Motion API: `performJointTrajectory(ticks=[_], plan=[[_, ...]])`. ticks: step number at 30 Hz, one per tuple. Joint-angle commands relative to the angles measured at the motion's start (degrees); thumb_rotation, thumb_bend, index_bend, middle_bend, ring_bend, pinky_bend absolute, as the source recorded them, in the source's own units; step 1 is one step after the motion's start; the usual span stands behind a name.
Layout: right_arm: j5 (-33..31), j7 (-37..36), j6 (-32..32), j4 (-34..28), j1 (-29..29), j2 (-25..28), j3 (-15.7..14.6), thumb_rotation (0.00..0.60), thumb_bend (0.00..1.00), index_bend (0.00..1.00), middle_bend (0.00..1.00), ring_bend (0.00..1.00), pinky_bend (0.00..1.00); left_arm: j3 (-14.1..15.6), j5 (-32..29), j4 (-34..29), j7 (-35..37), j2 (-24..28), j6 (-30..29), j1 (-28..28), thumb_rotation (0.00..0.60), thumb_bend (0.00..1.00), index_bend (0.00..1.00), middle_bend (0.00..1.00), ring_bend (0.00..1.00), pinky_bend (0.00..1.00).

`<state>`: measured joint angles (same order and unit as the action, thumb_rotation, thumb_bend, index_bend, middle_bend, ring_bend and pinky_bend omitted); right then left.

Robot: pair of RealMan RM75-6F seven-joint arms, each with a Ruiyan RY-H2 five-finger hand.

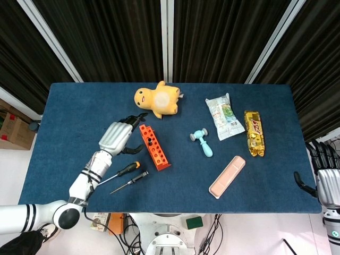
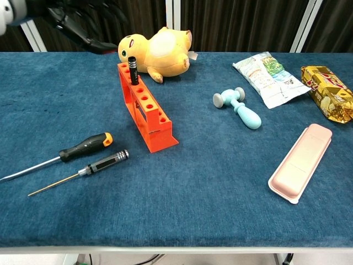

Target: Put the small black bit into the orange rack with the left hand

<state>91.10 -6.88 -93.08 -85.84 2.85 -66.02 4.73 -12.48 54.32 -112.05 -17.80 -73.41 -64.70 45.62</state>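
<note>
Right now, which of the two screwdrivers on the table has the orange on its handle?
The thicker screwdriver, lying farther from the table's front edge: black grip with an orange end cap. The slimmer precision screwdriver just in front of it is black and silver, with no orange.

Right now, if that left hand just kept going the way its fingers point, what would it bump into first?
Probably the yellow plush toy. The left hand is open beside the orange rack, fingers aimed up and right, past the rack's far end. Height is unclear, so it might pass over.
</note>
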Motion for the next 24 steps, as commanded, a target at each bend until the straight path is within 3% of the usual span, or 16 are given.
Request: performJointTrajectory(ticks=[1, 6, 8, 11, 17, 24], plan=[[0.1, 0.4, 0.2, -0.1, 0.1, -0.1, -0.1, 0.6, 0.35, 0.0, 0.0, 0.0, 0.0, 5.1, 10.3, -0.6, -0.9, 2.3, -8.3, -6.2, 0.565, 0.25, 0.13, 0.17, 0.12, 0.25], [0.3, 1.8, 1.5, -0.4, 0.5, -0.2, -0.7, 0.6, 0.35, 0.0, 0.0, 0.0, 0.0, 16.3, 25.3, 6.1, -2.1, 3.6, -21.8, -18.3, 0.571, 0.15, 0.14, 0.15, 0.1, 0.24], [0.3, 2.4, 2.0, -0.6, 0.6, -0.1, -0.8, 0.6, 0.35, 0.0, 0.0, 0.0, 0.0, 19.6, 27.9, 10.1, -0.3, 3.2, -26.3, -23.4, 0.565, 0.09, 0.14, 0.13, 0.08, 0.23], [-0.4, 4.2, 3.6, -1.3, 0.8, 0.4, -1.2, 0.6, 0.34, 0.0, 0.0, 0.0, 0.0, 22.1, 28.1, 15.7, 4.2, 2.0, -30.4, -29.6, 0.528, 0.07, 0.13, 0.08, 0.05, 0.23], [-2.5, 7.1, 7.2, -3.9, 1.3, 1.8, -1.8, 0.6, 0.33, 0.0, 0.0, 0.0, 0.0, 23.7, 30.0, 24.2, 10.6, 0.6, -35.3, -37.1, 0.438, 0.07, 0.1, 0.04, 0.0, 0.19], [-2.1, 7.6, 7.0, -4.4, 1.3, 1.9, -1.9, 0.6, 0.33, 0.0, 0.0, 0.0, 0.0, 23.2, 32.6, 26.7, 16.5, 1.9, -35.7, -40.0, 0.383, 0.07, 0.1, 0.04, 0.0, 0.17]])
